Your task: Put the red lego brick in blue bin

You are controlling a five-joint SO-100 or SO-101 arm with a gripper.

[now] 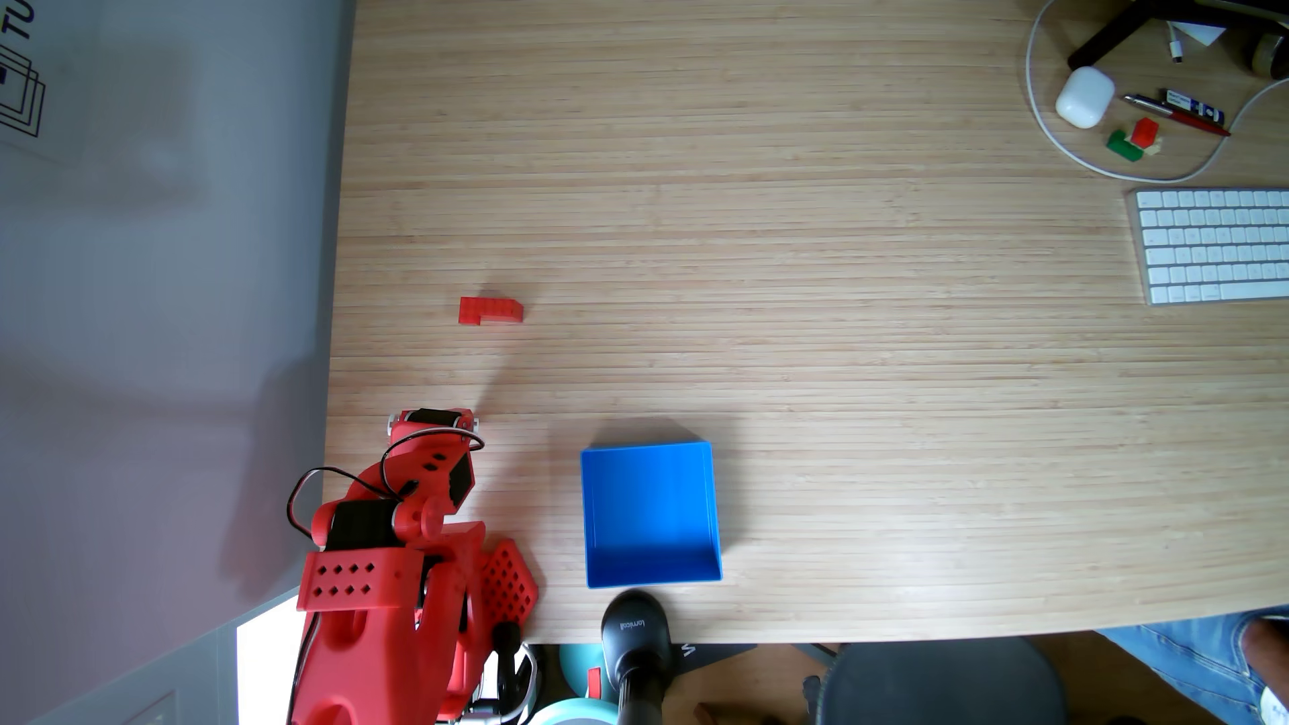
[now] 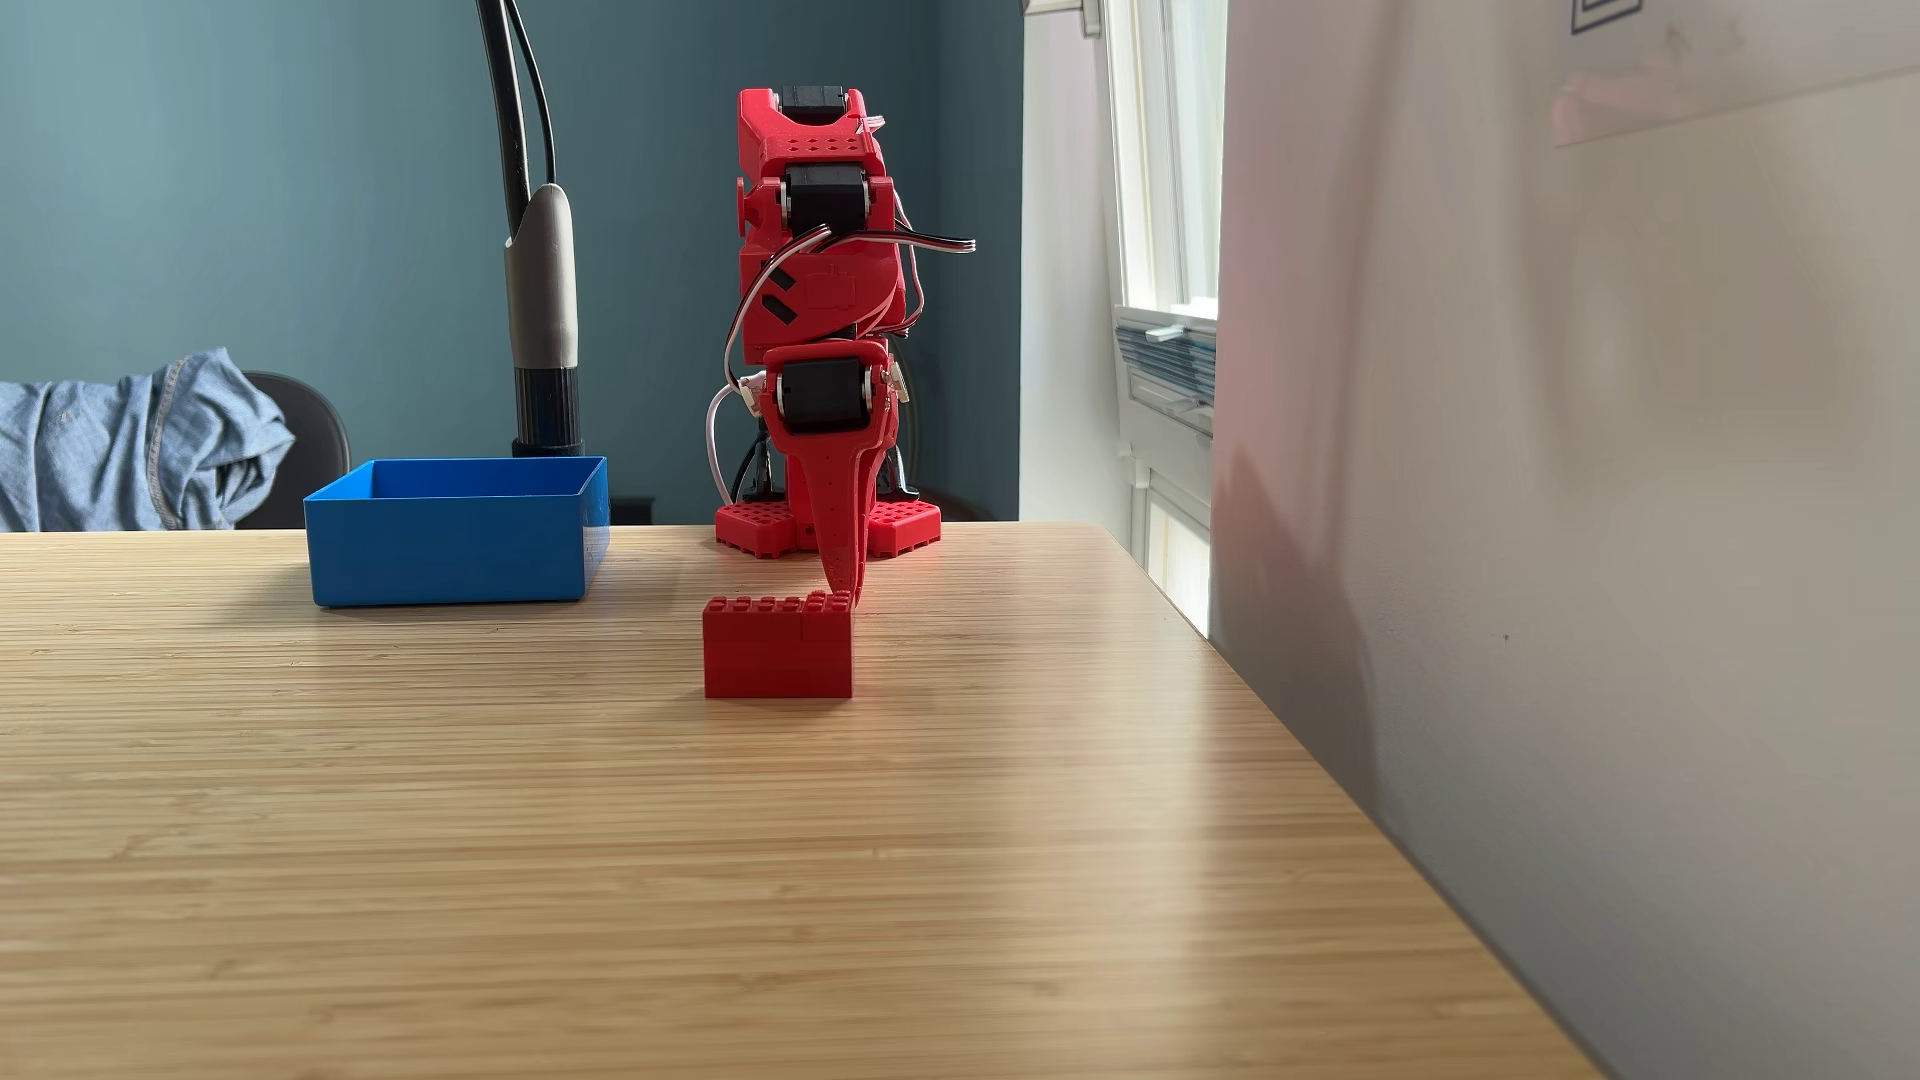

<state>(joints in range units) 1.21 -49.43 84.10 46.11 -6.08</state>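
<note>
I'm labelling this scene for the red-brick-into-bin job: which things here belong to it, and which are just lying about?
Belong to the job:
red lego brick
blue bin
gripper

Just lying about:
keyboard
white earbud case
pens
small red, green and white block cluster
white cable

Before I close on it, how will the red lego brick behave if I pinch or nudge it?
The red lego brick looks like rigid moulded plastic, so it should not flex under a pinch. It sits flat on the table with a wide base, so it would more likely slide than tip or roll. Its smooth sides may slip; the stepped notch seen from above makes one end narrower.
</note>
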